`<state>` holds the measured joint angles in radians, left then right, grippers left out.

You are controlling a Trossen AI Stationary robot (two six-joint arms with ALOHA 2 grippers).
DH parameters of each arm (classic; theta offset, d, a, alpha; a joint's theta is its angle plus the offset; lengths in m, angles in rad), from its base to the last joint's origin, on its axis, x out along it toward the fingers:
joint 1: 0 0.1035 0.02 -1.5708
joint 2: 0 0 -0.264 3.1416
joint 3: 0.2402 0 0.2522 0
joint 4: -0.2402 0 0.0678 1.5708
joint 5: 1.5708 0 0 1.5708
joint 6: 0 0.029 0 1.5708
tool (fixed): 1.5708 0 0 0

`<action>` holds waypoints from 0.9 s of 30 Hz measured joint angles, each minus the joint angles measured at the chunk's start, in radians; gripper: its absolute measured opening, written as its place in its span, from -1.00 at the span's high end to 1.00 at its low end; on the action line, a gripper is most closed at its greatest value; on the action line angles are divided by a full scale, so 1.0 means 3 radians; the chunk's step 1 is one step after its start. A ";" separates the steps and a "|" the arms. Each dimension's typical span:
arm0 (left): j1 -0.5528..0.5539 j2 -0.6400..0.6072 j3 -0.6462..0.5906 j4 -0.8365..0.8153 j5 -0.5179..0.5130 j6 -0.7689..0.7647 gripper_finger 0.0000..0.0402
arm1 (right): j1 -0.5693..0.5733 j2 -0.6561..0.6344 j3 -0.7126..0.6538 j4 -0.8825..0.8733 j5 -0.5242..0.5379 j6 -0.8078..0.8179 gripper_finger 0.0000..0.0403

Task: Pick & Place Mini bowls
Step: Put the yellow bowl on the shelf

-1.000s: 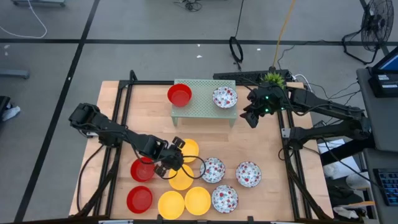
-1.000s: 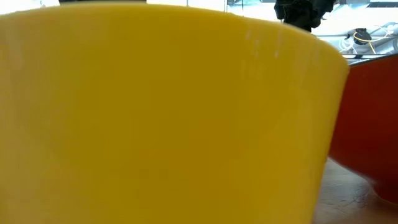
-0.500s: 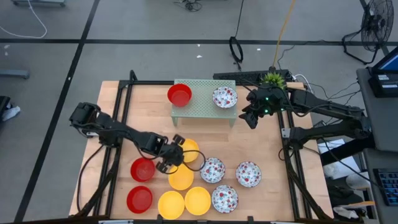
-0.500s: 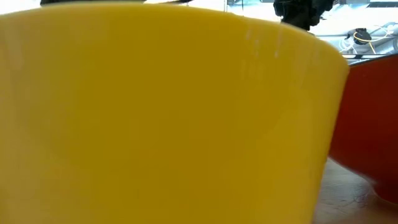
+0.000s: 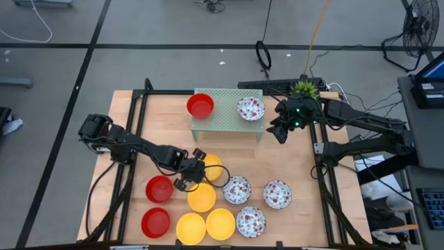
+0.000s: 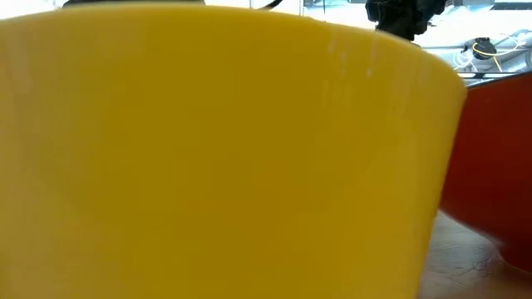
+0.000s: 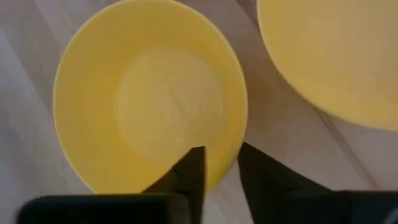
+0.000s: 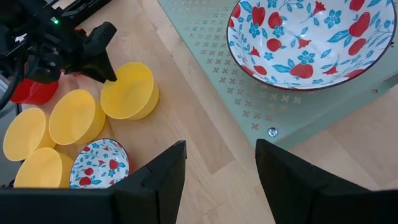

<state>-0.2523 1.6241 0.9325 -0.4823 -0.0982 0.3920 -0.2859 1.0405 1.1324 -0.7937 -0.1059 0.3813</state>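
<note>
Your left gripper (image 7: 217, 168) has its jaws closing on the yellow bowl's (image 7: 149, 106) rim to lift it. Your right gripper (image 8: 217, 168) waits spread by the rack (image 8: 205, 50).

Overhead shot is evenly lit and sharp, only soft short shadows under the arms on the table (image 5: 291, 215). The low camera is basically blinded by a yellow bowl (image 6: 216, 158) right against the lens, totally soft, with blown-out brightness along its top edge. Left wrist view is blurry and washed out; right wrist view is crisp, bright, no glare.
</note>
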 joint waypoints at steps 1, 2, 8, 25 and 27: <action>0.0007 0.0030 0.0000 0.0015 0.0005 0.0011 0.64 | 0.0000 0.0000 0.0000 0.0000 0.0000 0.0000 0.09; 0.0011 0.0053 0.0000 0.0010 0.0007 0.0017 0.72 | 0.0000 0.0000 0.0000 0.0000 0.0000 0.0001 0.09; 0.0020 0.0184 0.0012 0.0061 -0.0029 0.0028 0.94 | 0.0000 0.0000 0.0001 -0.0004 0.0000 0.0001 0.09; 0.0074 -0.0159 0.1055 -0.0745 -0.0186 0.0347 0.95 | 0.0000 0.0000 0.0003 -0.0009 0.0000 -0.0011 0.09; 0.0132 -0.0163 0.1279 -0.0845 -0.0200 0.0423 0.93 | 0.0000 0.0000 0.0003 -0.0009 0.0000 -0.0013 0.09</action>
<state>-0.2128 1.5753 1.3162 -0.7358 -0.1581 0.5188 -0.2859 1.0406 1.1332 -0.7963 -0.1059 0.3775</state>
